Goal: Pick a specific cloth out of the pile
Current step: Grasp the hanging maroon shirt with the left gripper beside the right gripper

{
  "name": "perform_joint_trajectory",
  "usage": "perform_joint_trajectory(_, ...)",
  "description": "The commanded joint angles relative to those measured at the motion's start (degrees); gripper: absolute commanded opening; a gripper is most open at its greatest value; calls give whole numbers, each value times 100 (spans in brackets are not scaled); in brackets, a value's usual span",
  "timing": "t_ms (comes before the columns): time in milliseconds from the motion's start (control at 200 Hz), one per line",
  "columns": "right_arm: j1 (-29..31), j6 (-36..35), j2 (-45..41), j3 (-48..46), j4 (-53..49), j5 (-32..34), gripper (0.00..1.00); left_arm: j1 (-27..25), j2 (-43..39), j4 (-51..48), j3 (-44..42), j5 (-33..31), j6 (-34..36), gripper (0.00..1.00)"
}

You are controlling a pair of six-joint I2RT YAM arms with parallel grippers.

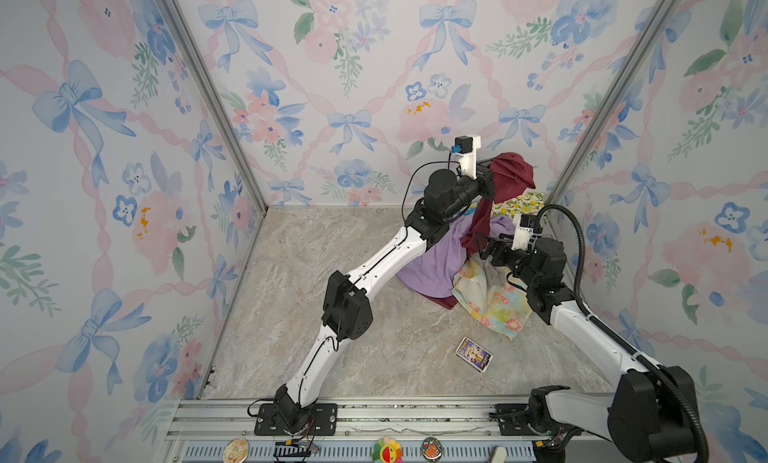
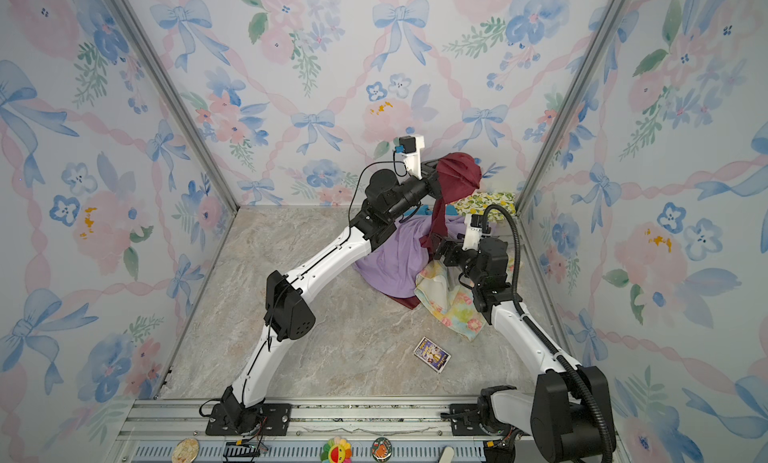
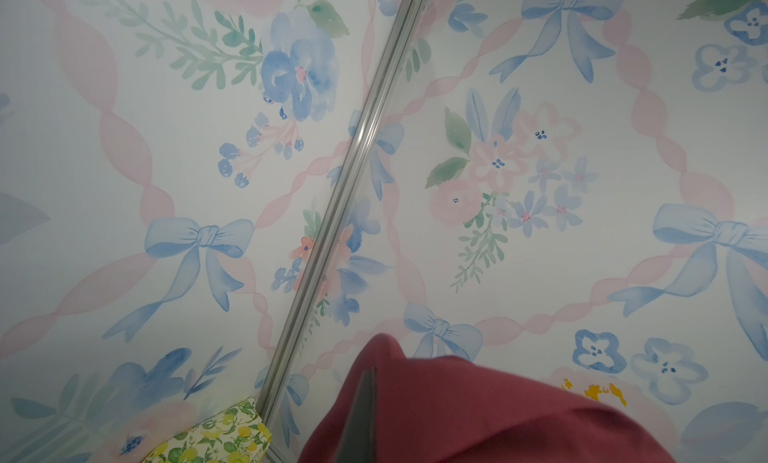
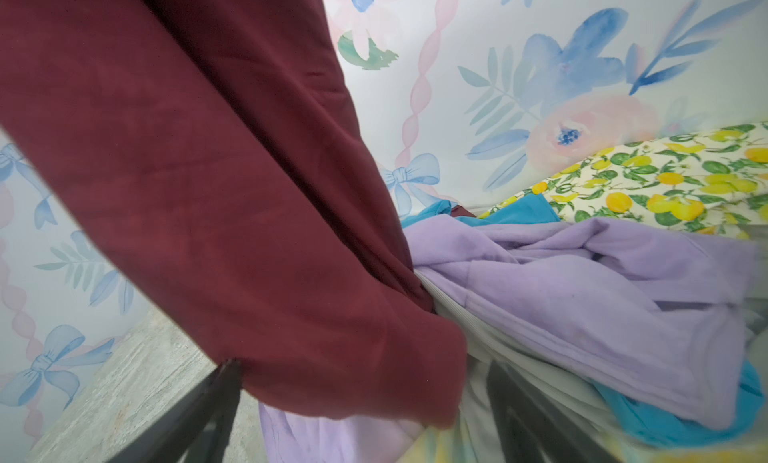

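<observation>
1. Two arms reach into the right half of both top views. The left gripper (image 1: 490,178), raised above the table (image 1: 332,249) just right of centre, is pinched tight on the cloth (image 1: 513,174).
2. Its tips are buried in maroon. In the left wrist view only one dark finger (image 3: 360,415) shows, at the bottom edge, with the fabric wrapped over it.
3. From that grip the cloth bunches out to the right of the gripper's tips, then hangs in a narrow strip down and leftward to the pile (image 1: 440,257).
4. A maroon corner (image 1: 442,302) pokes out from under the lavender cloth (image 1: 432,265) at the pile's lower edge.
5. Just right of the hanging strip's lower end sits the right gripper (image 1: 484,249), jaws spread wide. In the right wrist view the strip's lowest fold (image 4: 332,357) hangs between the two fingers (image 4: 199,411), unclamped.
6. Further right, the lemon-print cloth (image 1: 519,201) lies against the back wall, and the pastel floral cloth (image 1: 490,298) lies under the right arm.
</observation>
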Motion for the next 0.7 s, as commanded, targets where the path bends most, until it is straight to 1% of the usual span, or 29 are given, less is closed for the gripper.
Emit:
perform_joint_trajectory(0, 132, -1, 264, -223, 809, -70, 96, 3, -340, 86, 201, -38, 168, 0)
perform_joint_trajectory(110, 290, -187, 659, -103, 892, 132, 95, 3, -351, 15, 201, -14, 202, 0)
perform_joint_trajectory(140, 308, -187, 775, -48, 905, 161, 93, 1, -358, -15, 200, -16, 210, 0)
perform_joint_trajectory(160, 309, -174, 835, -13, 941, 199, 89, 3, -373, -32, 201, -16, 214, 0)
perform_joint_trajectory(200, 310, -94, 945, 12, 1104, 261, 75, 1, -386, -92, 201, -20, 242, 0)
perform_joint_trajectory(275, 348, -50, 916, 52, 1295, 452, 37, 8, -445, -221, 201, -42, 320, 0)
perform_joint_trajectory(300, 361, -64, 834, 75, 1271, 544, 26, 20, -467, -261, 201, -51, 355, 0)
perform_joint_trajectory(315, 376, -92, 780, 94, 1252, 609, 21, 25, -489, -295, 201, -51, 375, 0)
perform_joint_trajectory(340, 404, -130, 688, 143, 1191, 721, 15, 36, -512, -349, 197, -50, 395, 0)
perform_joint_trajectory(395, 431, -226, 496, 314, 954, 881, 6, 71, -578, -470, 192, -51, 445, 0)
perform_joint_trajectory(470, 429, -300, 311, 636, 561, 895, 0, 146, -671, -582, 177, -34, 487, 0)
perform_joint_trajectory(570, 423, -389, 109, 1047, 132, 960, 0, 304, -827, -606, 34, 8, 439, 0)
perform_joint_trajectory(695, 323, -482, 79, 1824, -581, 898, 0, 490, -1062, -645, -227, 13, 484, 0)
